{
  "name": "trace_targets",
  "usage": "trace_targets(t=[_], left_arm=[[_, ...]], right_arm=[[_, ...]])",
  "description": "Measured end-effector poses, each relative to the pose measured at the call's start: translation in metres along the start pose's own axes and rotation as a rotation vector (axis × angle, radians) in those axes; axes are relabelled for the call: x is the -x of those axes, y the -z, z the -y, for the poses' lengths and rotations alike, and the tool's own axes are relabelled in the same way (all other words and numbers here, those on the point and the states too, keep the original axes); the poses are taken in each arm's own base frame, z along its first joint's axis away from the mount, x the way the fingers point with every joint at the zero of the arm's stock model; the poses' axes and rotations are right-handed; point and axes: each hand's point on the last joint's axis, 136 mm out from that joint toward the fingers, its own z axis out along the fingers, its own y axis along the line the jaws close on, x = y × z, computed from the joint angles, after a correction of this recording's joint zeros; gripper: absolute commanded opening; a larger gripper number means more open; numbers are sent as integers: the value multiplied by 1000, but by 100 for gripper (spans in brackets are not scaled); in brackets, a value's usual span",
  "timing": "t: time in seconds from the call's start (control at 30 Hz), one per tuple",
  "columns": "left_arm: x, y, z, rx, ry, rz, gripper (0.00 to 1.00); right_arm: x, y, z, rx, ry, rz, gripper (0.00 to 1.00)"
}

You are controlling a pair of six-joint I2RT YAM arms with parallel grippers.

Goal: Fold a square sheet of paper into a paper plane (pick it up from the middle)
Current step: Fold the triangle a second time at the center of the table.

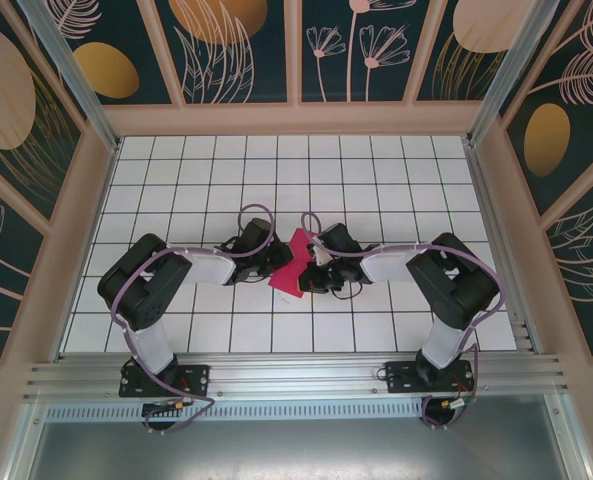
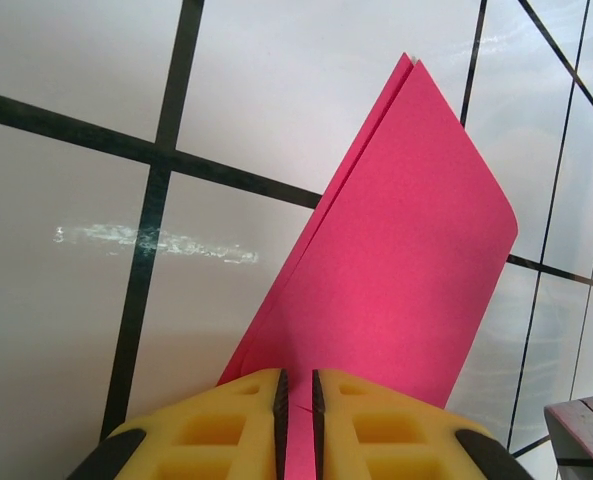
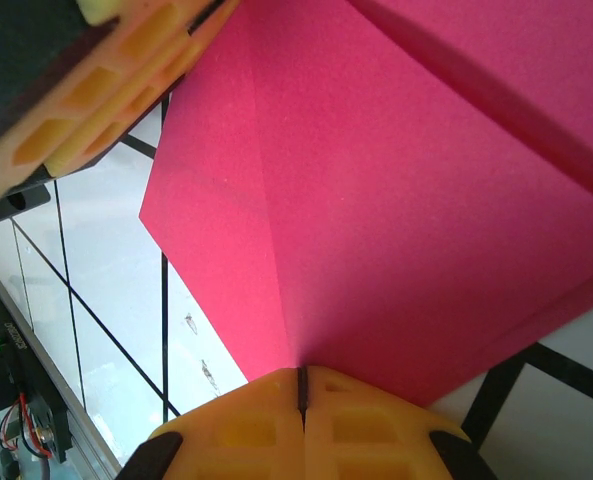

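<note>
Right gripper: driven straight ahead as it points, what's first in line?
The square sheet of paper that the right gripper is shut on; it spreads across the way ahead. Beyond it, probably the left gripper, depth unclear.

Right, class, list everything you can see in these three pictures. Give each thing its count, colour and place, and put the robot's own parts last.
sheet of paper: one, magenta-red, folded with creases, at mid-table between the two grippers
table: one, white tiles with dark grid lines, under the arms
wall panels: several, dark teal with peach and gold plant shapes, around the table
rail: one, silver metal, along the near edge
cables: several, purple, looped along both arms
arms: two, black and pale grey, left arm and right arm, both reaching to the middle
left gripper: one, yellow fingers, shut on the paper
right gripper: one, yellow fingers, shut on a crease of the paper
</note>
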Motion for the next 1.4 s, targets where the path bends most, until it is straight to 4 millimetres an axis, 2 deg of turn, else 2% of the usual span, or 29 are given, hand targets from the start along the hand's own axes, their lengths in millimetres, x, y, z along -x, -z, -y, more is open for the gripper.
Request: trace_targets(t=[0.43,0.73,0.87,1.03,1.17,1.3,1.4], left_arm=[[4,-2,1,0,-8,-22,19],[41,-5,0,53,-21,51,20],[47,-4,6,44,-34,61,19],[41,8,25,-34,-44,31,14],[26,19,41,-130,-54,-19,13],[6,14,40,-167,-52,-87,13],[-6,6,33,-170,-38,-130,13]], right_arm=[[0,0,0,0,6,3,1],[0,0,0,2,8,6,1],[0,0,0,1,7,5,1],[0,0,0,1,7,5,1],[0,0,0,1,7,5,2],[1,0,-1,0,7,4,2],[1,0,-1,-1,6,4,2]])
